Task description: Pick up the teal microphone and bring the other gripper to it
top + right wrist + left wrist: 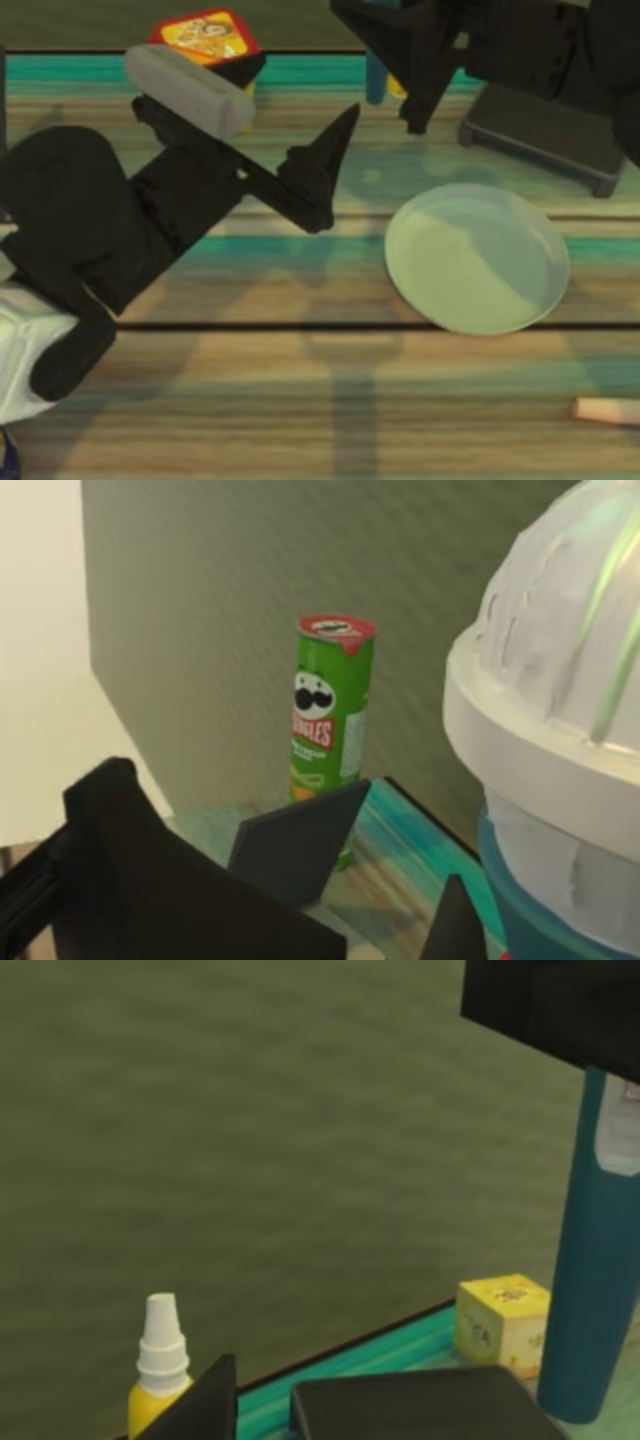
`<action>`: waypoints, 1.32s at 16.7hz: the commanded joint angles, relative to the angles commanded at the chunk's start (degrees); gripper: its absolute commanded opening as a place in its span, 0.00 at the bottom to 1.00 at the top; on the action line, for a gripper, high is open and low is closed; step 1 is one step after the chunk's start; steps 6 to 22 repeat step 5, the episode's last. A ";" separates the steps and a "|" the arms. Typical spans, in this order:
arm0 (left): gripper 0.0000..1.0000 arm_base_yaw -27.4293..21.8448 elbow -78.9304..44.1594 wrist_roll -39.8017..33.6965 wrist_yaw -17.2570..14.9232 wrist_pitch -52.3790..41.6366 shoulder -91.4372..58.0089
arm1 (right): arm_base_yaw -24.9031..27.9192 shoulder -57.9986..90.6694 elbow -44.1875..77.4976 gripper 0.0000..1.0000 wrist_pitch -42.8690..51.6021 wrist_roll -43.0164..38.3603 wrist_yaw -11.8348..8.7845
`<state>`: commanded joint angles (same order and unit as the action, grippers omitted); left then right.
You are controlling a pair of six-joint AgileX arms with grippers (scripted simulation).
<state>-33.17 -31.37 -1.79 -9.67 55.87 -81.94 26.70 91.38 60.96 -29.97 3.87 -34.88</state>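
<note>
The teal microphone (376,80) hangs upright at the far middle of the table, its handle (595,1280) reaching down from my right gripper (408,95), which is shut on it. Its white rounded head (560,680) fills the near side of the right wrist view, and most of it is hidden under the arm in the top view. My left gripper (337,165), the other gripper, stands open just left of the microphone with nothing between its fingers (300,850). A gap remains between them.
A pale green plate (478,258) lies right of centre. A dark box (540,130) sits behind it. A red-orange pack (205,35), a yellow white-capped bottle (160,1370), a yellow cube (502,1322) and a green crisp can (333,730) stand along the far edge.
</note>
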 joint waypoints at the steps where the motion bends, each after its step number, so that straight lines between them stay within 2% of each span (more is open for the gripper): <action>1: 1.00 0.47 2.26 -0.05 -0.36 -0.06 2.32 | -1.00 -0.74 -0.73 0.00 -0.06 0.03 -1.03; 4: 1.00 1.33 6.01 -0.10 -1.13 0.08 6.14 | -2.84 -2.00 -2.14 0.00 -0.09 0.06 -2.85; 22: 1.00 1.35 6.10 -0.10 -1.16 0.10 6.23 | -2.89 -2.04 -2.18 0.00 -0.08 0.06 -2.90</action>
